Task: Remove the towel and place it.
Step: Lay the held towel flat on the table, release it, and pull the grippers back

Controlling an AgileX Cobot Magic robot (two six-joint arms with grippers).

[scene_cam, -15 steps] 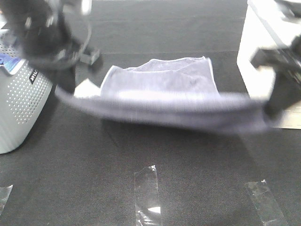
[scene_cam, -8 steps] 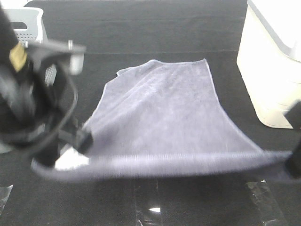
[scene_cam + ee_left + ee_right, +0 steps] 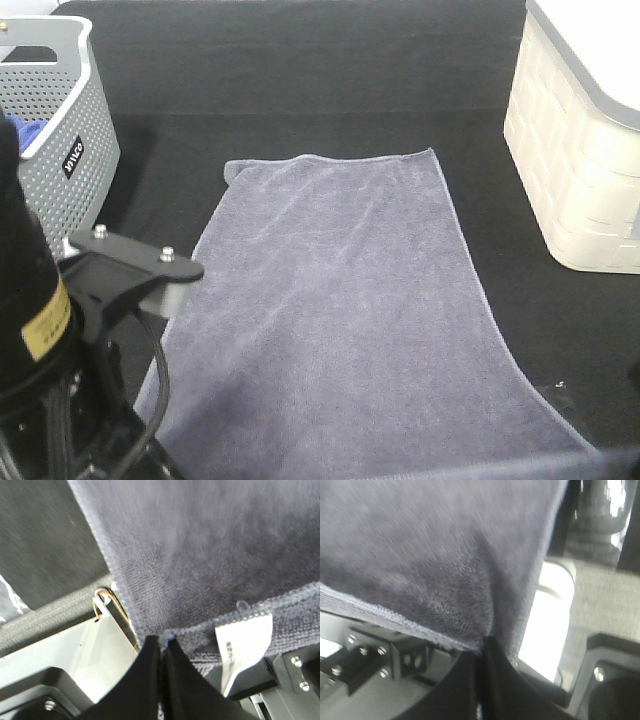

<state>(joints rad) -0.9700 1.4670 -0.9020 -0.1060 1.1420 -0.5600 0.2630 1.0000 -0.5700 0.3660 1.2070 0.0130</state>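
Towel [image 3: 340, 300] spread flat along the middle of the dark surface [image 3: 300, 70], far hem down, near corners held at the front edge, left tool [image 3: 161, 644] and right tool [image 3: 487, 642] each clenched on one, likely for a smooth lay.

The right gripper [image 3: 484, 647] has its dark fingers [image 3: 495, 685] pressed together on a bunched edge of the towel [image 3: 435, 545], whose grey-lavender pile spreads from the pinch toward twelve o'clock. The stitched hem [image 3: 380, 614] runs off toward ten o'clock. Toward two o'clock, blurred dark shapes [image 3: 600, 520], possibly machine parts, stand above a pale surface [image 3: 605, 610].
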